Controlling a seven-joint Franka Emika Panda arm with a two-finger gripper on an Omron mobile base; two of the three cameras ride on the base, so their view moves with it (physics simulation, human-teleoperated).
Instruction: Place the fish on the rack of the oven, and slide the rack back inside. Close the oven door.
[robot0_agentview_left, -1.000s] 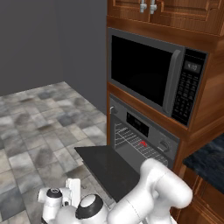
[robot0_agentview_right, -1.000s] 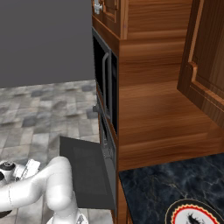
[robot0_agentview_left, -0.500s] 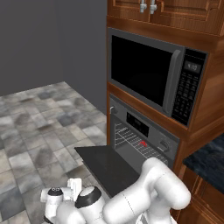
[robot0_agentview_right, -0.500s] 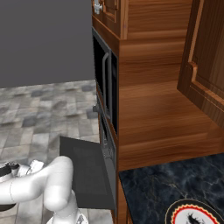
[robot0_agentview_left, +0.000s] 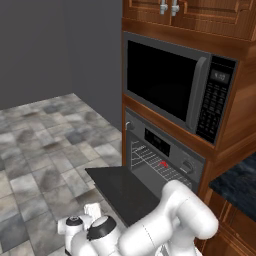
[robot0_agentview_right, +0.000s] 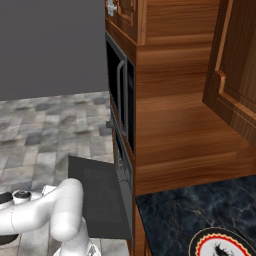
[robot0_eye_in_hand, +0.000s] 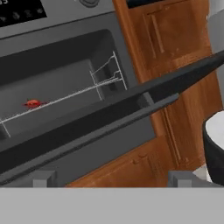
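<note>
The grey oven (robot0_agentview_left: 165, 146) stands with its dark oven door (robot0_agentview_left: 125, 192) folded down flat. Inside the cavity, the small red-orange fish (robot0_agentview_left: 163, 163) lies on the wire rack (robot0_agentview_left: 149, 159), which sits pushed in. In the hand view the fish (robot0_eye_in_hand: 33, 103) rests on the rack (robot0_eye_in_hand: 70, 98) behind the door (robot0_eye_in_hand: 109, 117), whose edge crosses the picture on a slant. My gripper (robot0_eye_in_hand: 113, 179) is open, low in front of the door and below its level, with nothing between its fingertips (robot0_eye_in_hand: 43, 177). The oven door (robot0_agentview_right: 100, 192) also juts out in the right base view.
A black-windowed microwave (robot0_agentview_left: 170, 87) sits above the oven in wooden cabinetry. A dark counter (robot0_agentview_right: 190, 215) at the right carries a round dark-rimmed plate (robot0_agentview_right: 220, 245). Wooden cabinet fronts (robot0_eye_in_hand: 175, 52) flank the oven. Tiled floor (robot0_agentview_left: 45, 150) spreads out to the left.
My hand has shifted a little to the right, low beside the open door. The jaws stay open; the fish, rack and door have not moved.
</note>
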